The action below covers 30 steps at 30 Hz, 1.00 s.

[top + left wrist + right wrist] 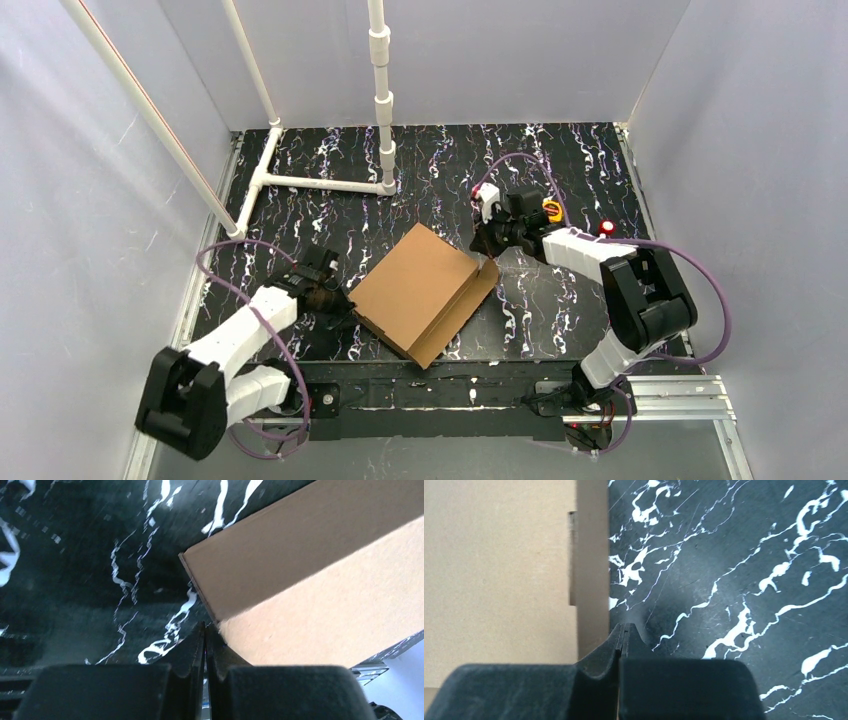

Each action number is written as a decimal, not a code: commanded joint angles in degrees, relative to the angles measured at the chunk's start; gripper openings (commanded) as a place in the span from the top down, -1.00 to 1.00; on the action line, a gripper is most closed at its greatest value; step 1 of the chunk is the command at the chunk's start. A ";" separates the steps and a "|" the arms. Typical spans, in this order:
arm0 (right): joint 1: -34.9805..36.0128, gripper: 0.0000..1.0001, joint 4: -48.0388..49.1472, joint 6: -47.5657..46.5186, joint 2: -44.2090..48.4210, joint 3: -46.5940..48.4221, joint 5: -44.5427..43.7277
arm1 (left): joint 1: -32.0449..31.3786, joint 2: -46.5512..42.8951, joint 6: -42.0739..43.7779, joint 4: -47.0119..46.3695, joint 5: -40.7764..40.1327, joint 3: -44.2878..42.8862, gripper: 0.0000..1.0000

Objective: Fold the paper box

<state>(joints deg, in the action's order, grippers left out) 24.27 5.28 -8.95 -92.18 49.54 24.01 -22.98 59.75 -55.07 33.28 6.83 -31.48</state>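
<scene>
The paper box (pixel 425 288) is plain brown cardboard, lying diagonally in the middle of the black marbled table, with a narrow flap raised along its right edge. My left gripper (pixel 346 301) is shut at the box's left corner. In the left wrist view its fingertips (pixel 205 627) meet just beside that corner of the box (pixel 310 580), with nothing between them. My right gripper (pixel 484 245) is shut by the box's upper right corner. In the right wrist view its tips (pixel 625 626) are pressed together next to the slotted flap (pixel 591 555) of the box (pixel 499 570).
A small orange tape measure (pixel 551 210) sits behind the right arm. A white PVC pipe frame (pixel 320 182) stands at the back left, with an upright post (pixel 381 90). White walls enclose the table. An aluminium rail (pixel 660 398) runs along the near right edge.
</scene>
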 commanded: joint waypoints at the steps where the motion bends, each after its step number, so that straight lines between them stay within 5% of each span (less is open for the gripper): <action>1: 1.06 0.97 -4.00 -4.67 -1.07 2.87 1.14 | 0.13 6.66 2.22 -7.10 0.07 -5.07 1.00; 18: 1.30 0.97 -16.46 -16.01 13.47 -4.32 -4.48 | 0.10 43.42 12.87 -12.13 6.85 -39.09 1.00; 25: 1.30 0.95 -20.90 -19.02 17.11 -7.37 -4.96 | 0.12 49.19 16.98 -9.71 1.76 -49.32 1.00; 27: 1.30 0.78 -22.23 -20.89 19.14 -8.04 -3.30 | 0.42 49.07 19.91 -7.44 -2.65 -52.55 1.00; 28: 1.22 0.69 -22.60 -22.19 20.22 -8.05 -3.25 | 0.57 46.98 22.13 -5.89 -7.68 -52.70 0.91; 30: -1.19 0.57 -23.95 -23.65 21.24 -6.71 -4.46 | 1.15 37.72 26.24 -6.60 -16.87 -46.41 0.38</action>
<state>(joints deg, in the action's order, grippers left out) 25.15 -17.12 -29.39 -73.23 41.43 18.37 -22.35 109.14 -34.96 24.43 1.72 -82.26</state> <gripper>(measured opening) 0.188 0.160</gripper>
